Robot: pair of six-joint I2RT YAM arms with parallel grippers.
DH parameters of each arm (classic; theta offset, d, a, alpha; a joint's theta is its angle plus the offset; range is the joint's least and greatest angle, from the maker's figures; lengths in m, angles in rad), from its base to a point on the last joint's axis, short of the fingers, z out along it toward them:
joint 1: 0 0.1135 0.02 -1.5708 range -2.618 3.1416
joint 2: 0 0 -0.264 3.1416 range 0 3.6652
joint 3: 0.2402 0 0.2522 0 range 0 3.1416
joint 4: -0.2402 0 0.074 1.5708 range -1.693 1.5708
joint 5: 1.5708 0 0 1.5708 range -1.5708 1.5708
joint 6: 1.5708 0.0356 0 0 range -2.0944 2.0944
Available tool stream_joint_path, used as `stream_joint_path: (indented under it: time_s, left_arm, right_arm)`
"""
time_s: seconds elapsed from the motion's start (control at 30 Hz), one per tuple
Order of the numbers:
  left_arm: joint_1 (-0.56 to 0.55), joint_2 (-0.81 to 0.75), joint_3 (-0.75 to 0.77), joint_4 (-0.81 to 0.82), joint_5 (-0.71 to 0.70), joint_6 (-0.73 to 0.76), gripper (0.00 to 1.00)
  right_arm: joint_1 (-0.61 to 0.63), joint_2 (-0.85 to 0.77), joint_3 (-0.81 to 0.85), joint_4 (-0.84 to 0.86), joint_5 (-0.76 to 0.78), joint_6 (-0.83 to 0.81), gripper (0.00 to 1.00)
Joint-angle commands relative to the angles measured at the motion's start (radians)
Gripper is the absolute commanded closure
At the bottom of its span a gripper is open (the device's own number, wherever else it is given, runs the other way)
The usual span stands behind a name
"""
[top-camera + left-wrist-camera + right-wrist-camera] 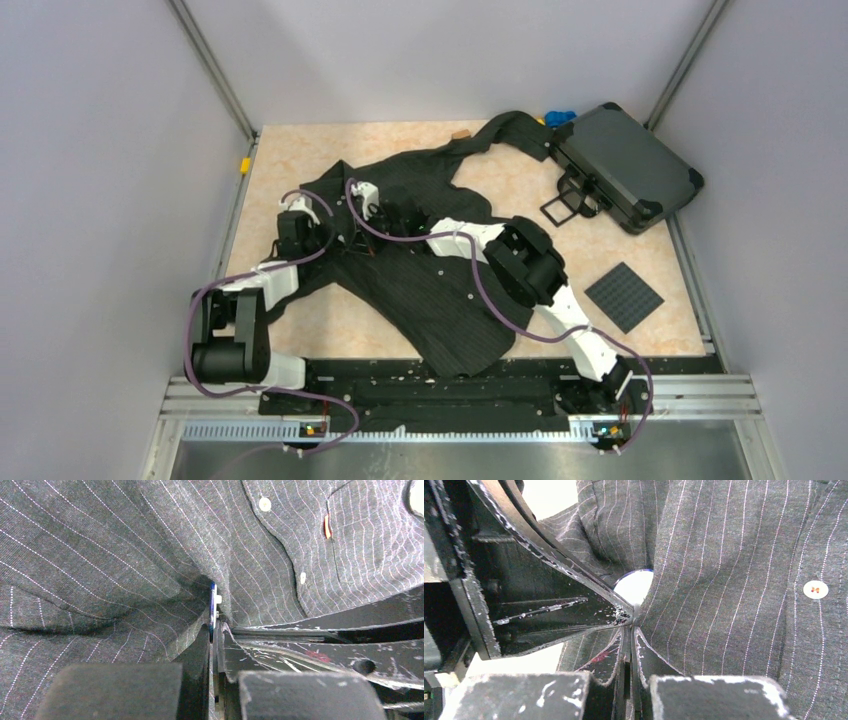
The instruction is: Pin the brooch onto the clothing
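Clamped edge-on between the left fingers (201, 652): the brooch (213, 607), pushed into a fold of the shirt (440, 295) mid-desk (345, 330). Just right, pressed together on that same cloth: the right fingers (646, 655). Bare desk near left and right of the hem (grey tile (623, 297) there). Far right, against the edge: a dark case (625, 165), closed (contents hidden).

A beige marbled bench (350, 335) carries a black pinstriped shirt (450, 310). Right of the shirt lie a dark hard case (625, 165) and a dark studded square plate (624, 296). A blue toy piece (560, 117) sits beside the shirt's far sleeve.
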Motion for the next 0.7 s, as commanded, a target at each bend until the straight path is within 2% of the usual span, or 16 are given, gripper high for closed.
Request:
stream_joint_path:
  time_s: [0.0,0.17,0.3,0.43,0.67]
  left_arm:
    - [-0.003,-0.04,-0.017,0.113,0.036,-0.017,1.0]
    - [-0.002,-0.047,-0.035,0.133,0.055,-0.011,1.0]
    - [-0.001,-0.059,-0.039,0.11,0.049,0.007,1.0]
    - [-0.001,-0.097,-0.064,0.107,0.075,0.037,1.0]
    - [0.001,-0.146,-0.109,0.151,0.149,0.1,1.0]
  right_arm:
    - [0.002,0.021,0.06,-0.021,-0.061,-0.031,1.0]
    - [0.002,0.006,0.064,-0.047,-0.056,-0.058,1.0]
    - [-0.017,-0.071,-0.015,-0.001,-0.027,-0.051,0.99]
    - [-0.07,-0.176,-0.154,0.084,-0.025,-0.024,0.78]
    - [-0.149,-0.234,-0.231,0.097,-0.073,-0.056,0.55]
